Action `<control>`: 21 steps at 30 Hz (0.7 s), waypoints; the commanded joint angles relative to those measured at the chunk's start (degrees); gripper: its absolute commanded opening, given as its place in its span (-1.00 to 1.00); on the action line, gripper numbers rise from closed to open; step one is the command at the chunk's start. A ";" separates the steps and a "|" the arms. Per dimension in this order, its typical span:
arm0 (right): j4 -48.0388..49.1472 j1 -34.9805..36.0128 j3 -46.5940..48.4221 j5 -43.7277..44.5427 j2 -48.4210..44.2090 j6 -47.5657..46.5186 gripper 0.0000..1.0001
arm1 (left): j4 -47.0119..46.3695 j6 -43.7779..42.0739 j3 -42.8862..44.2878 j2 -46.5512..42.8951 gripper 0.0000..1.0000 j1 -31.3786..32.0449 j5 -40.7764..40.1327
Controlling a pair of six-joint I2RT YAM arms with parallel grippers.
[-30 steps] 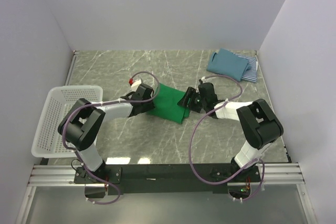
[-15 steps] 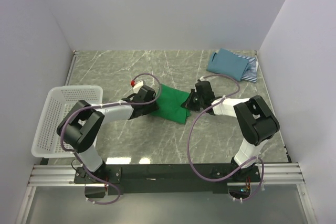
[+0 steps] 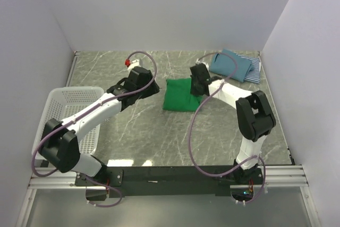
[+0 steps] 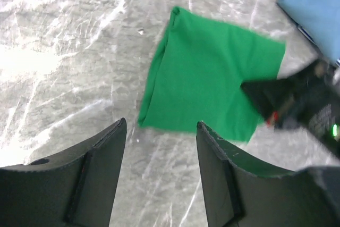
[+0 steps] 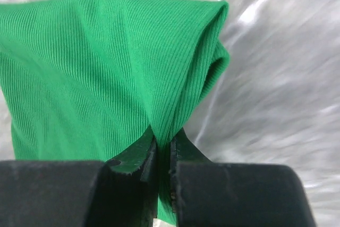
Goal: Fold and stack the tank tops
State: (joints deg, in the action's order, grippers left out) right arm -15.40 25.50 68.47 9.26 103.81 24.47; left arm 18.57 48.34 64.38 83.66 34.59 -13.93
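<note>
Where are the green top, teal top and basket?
green tank top (image 3: 178, 95): overhead view, fabric middle
teal tank top (image 3: 228, 63): overhead view, top face
white mesh basket (image 3: 71, 89): overhead view, far rim

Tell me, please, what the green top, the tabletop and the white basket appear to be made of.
The green top: soft ribbed knit, matte; fine ribs show, and it bunches where the right gripper pinches it. The tabletop: marble or marble-print laminate, I cannot tell which; grey with white veins, glossy glare. The basket: probably moulded white plastic; regular mesh walls.
</note>
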 commanded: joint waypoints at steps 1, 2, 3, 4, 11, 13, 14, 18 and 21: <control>-6.39 -1.06 9.47 11.37 2.97 -9.08 -1.00 | 3.23 -2.63 0.14 -2.62 0.21 -0.05 2.15; -7.18 -1.32 11.49 12.27 3.93 -10.22 -1.00 | 3.14 -2.63 -0.39 -3.14 0.21 -0.05 2.68; -8.06 -1.85 14.99 13.67 5.60 -12.58 -1.00 | 2.97 -2.81 -1.00 -4.28 0.21 -0.05 3.64; -8.68 -2.20 16.86 14.64 6.48 -13.65 -1.00 | 2.79 -2.90 -2.14 -4.90 0.20 -0.05 3.82; -12.46 -5.28 32.06 21.32 15.27 -23.84 -1.00 | 4.98 -5.09 -4.00 -7.81 0.19 -0.14 5.49; -13.51 -6.24 37.42 22.12 17.12 -26.83 -1.00 | 5.51 -5.53 -3.30 -8.16 0.19 -0.22 5.58; -14.21 -6.60 39.44 22.29 19.22 -27.97 -1.00 | 6.21 -6.23 -2.86 -8.16 0.19 -0.48 6.02; -17.99 -8.35 50.68 22.47 23.80 -30.17 -1.00 | 8.32 -7.99 0.73 -6.58 0.18 -0.57 7.25; -18.96 -9.32 55.61 22.91 26.26 -32.37 -1.00 | 9.29 -9.31 2.32 -5.44 0.18 -0.92 7.78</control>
State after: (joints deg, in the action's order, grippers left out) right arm -32.62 17.21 118.02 29.30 129.45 -3.44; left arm 26.94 42.00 62.67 77.78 34.15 -7.77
